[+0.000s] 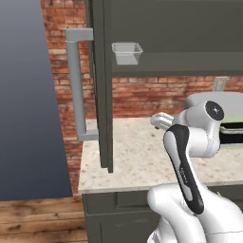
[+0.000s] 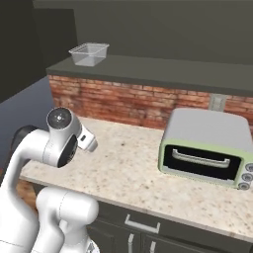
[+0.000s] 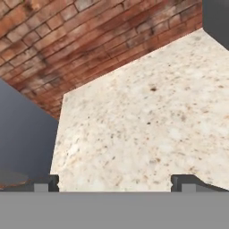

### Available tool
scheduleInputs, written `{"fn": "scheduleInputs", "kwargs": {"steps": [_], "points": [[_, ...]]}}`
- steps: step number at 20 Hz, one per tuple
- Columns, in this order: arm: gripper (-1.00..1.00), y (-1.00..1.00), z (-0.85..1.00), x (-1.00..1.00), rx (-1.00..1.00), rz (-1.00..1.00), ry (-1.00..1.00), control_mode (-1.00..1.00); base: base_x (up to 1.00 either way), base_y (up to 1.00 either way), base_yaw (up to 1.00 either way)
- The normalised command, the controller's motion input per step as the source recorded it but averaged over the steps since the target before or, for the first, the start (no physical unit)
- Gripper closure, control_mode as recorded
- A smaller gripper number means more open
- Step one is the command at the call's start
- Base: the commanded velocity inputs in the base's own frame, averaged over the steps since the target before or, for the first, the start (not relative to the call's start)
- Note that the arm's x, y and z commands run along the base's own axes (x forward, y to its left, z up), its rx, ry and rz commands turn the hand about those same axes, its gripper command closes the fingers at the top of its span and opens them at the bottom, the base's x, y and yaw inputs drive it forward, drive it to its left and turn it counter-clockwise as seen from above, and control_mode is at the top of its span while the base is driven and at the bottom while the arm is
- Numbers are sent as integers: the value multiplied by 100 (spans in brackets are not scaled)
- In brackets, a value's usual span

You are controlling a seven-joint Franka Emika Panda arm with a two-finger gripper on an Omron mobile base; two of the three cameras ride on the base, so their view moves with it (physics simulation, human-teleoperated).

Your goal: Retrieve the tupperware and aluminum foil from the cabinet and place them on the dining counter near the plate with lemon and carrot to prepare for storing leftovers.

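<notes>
Starting out: nothing retrieved yet, judging by the tupperware sitting in the open cabinet.
Done so far: cabinet door swung open to the left, handle facing out; no more than that to judge from.
Left to do: reaching up, grasping the tupperware, carrying it to the dining counter, then the same for the aluminum foil; neither foil nor plate with lemon and carrot made out anywhere.
Tupperware: clear, upright, at the near left end of the cabinet shelf, just beside the open door; seen from the other side at.
Gripper: fingers spread wide apart, holding nothing, pointing down at the speckled counter and the brick wall behind it.
Tupperware relative to gripper: well above and to the left, apart, with the whole gap between counter and shelf to climb.
Arm: folded low over the counter, hand jutting toward the wall.
Toaster oven: standing to the right on the counter, away from the likely reach path.
</notes>
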Motion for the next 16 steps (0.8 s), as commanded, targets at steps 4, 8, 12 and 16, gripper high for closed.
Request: {"fn": "scheduleInputs", "kwargs": {"steps": [4, 8, 12, 16], "points": [[-100, 6, 34, 4, -7, 0, -11, -100, 0, 0, 0], [-100, 1, 72, 0, -14, 0, -27, -100, 0, 0, 0], [-100, 1, 78, 0, -19, 1, -28, -100, 0, 0, 0], [-100, 0, 73, 2, -18, 0, -23, -100, 0, 0, 0]]}}
